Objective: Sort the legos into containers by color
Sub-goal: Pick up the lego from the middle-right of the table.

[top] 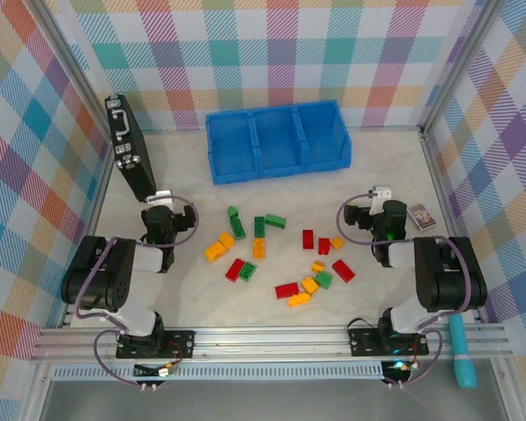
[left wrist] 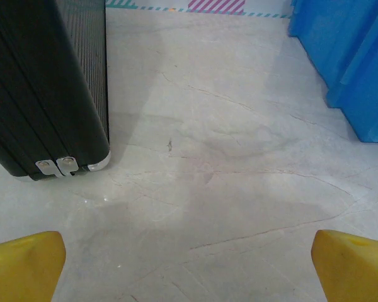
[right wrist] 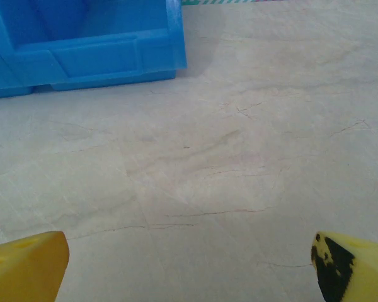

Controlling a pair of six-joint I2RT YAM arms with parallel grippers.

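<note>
Several legos lie scattered on the table's middle between my two arms: red ones (top: 308,239), green ones (top: 237,224) and orange ones (top: 216,250). The three joined blue containers (top: 278,140) stand at the back centre and look empty; their walls also show in the wrist views (left wrist: 359,63) (right wrist: 82,50). My left gripper (top: 160,202) hovers left of the pile, facing the back, open over bare tabletop (left wrist: 189,264). My right gripper (top: 379,197) hovers right of the pile, also open with nothing between its yellow fingertips (right wrist: 31,264).
A black case with silver latches (top: 130,149) stands upright at the back left, close ahead of the left gripper (left wrist: 44,88). A small card (top: 421,216) lies by the right wall. A teal tool (top: 462,355) rests outside the front rail. Checkered walls enclose the table.
</note>
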